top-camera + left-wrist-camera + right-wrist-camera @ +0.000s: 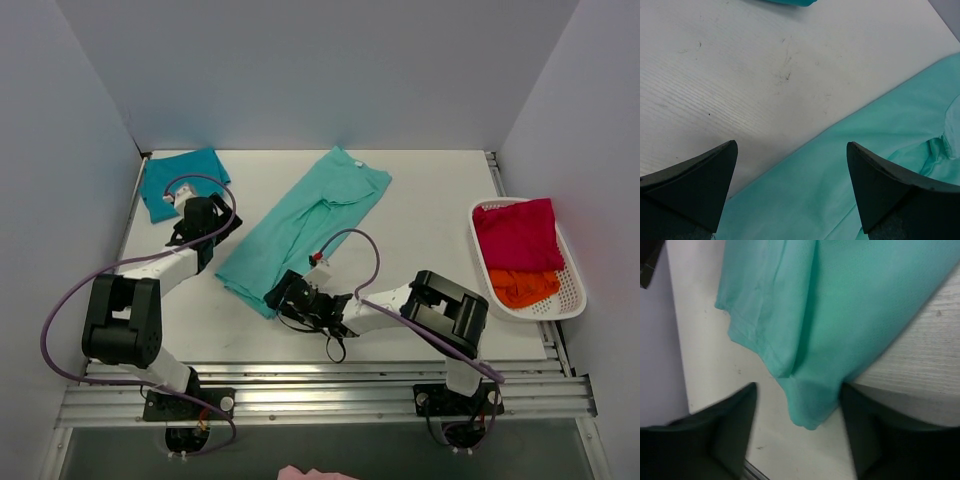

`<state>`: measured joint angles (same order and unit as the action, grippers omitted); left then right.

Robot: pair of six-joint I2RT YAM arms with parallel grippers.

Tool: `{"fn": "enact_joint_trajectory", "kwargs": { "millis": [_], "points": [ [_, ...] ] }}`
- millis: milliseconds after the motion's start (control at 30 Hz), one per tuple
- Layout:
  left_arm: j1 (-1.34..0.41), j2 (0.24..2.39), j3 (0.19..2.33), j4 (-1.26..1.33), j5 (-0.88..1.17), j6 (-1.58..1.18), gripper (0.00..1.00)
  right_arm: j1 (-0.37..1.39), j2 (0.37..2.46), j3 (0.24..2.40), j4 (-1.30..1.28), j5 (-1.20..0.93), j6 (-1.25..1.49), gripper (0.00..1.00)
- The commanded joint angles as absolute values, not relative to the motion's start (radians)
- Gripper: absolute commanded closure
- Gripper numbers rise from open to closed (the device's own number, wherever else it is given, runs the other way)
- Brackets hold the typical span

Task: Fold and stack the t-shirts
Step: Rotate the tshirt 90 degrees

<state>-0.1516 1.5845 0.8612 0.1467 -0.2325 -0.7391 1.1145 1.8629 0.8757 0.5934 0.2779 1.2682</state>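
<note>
Straddling near corner of mint-green t-shirt (850, 305): R gripper (797, 390), fingers spread either side of hem, no pinch seen. L gripper (792, 150) fingers wide apart, empty, over shirt's left edge + bare table (740, 75). Mint shirt lies diagonal mid-table; teal t-shirt (180, 182) folded, far-left corner.

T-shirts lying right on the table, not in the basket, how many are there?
2. The mint-green t-shirt lies spread mid-table; the teal-blue t-shirt sits folded at the far left corner. More may hide in the basket.
</note>
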Motion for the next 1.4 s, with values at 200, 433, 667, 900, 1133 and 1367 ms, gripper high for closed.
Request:
{"fn": "enact_joint_trajectory", "kwargs": {
  "millis": [200, 433, 667, 900, 1133, 1367],
  "points": [
    [-0.149, 1.562, 0.861, 0.183, -0.247, -0.73, 0.0, 1.121, 1.844, 0.818, 0.465, 0.271, 1.264, 1.0],
    [-0.15, 1.559, 0.851, 0.19, -0.242, -0.73, 0.0, 1.053, 1.749, 0.712, 0.427, 0.34, 1.255, 1.0],
    [-0.167, 1.483, 0.798, 0.19, -0.218, -0.739, 0.0, 0.861, 1.427, 0.517, 0.252, 0.454, 1.244, 1.0],
    [-0.291, 1.442, 0.769, 0.17, -0.247, -0.747, 0.0, 0.792, 1.126, 0.505, -0.064, 0.606, 1.258, 0.49],
    [-0.416, 1.387, 0.729, 0.115, -0.256, -0.773, 0.0, 0.793, 1.126, 0.519, -0.163, 0.609, 1.246, 0.07],
    [-0.601, 1.295, 0.632, 0.043, -0.285, -0.819, 0.0, 0.833, 1.002, 0.428, -0.163, 0.566, 1.265, 0.12]
  ]
}}
